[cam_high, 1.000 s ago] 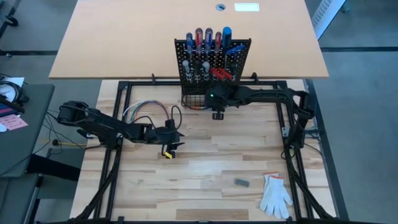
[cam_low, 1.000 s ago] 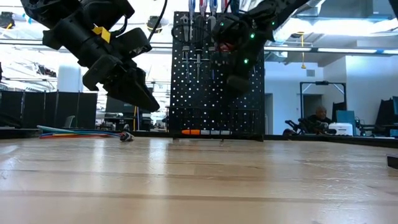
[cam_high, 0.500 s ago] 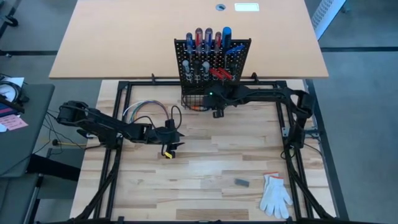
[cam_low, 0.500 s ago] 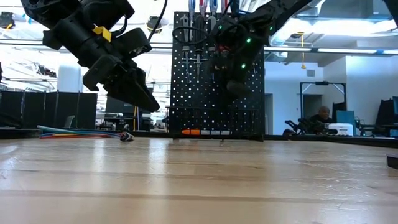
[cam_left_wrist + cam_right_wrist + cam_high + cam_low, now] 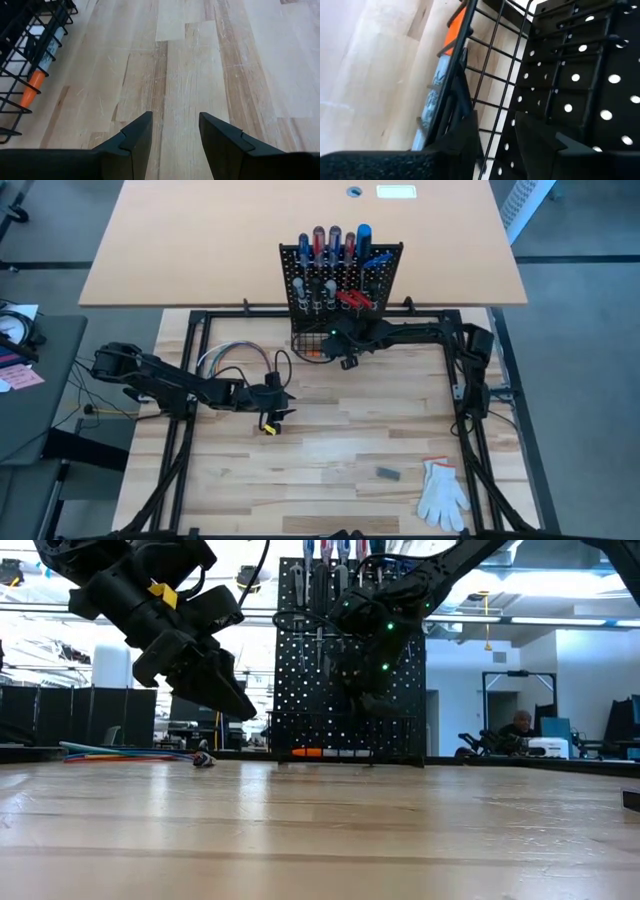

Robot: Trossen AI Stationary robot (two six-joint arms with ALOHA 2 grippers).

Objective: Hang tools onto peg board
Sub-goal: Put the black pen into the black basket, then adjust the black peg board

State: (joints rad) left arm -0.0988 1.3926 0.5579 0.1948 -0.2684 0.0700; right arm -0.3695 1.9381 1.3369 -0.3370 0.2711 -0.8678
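The wooden table [image 5: 330,450] carries the upright peg board [image 5: 385,265] at its far edge, with most of the tools [image 5: 335,240] already standing in its rings. The right gripper [image 5: 345,352], jaws narrowly apart and empty, straddles the rim of the board's wire basket [image 5: 487,75], where an orange-tipped tool [image 5: 31,90] lies. The left gripper [image 5: 175,132] hovers open and empty over bare wood, near the loop of coloured wires [image 5: 235,360].

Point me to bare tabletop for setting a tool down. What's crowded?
Free: the wood between the left gripper and the white glove, broken only by a small dark object. Crowded: the back, where the right gripper sits at the peg board basket, and the wire loop at back left.
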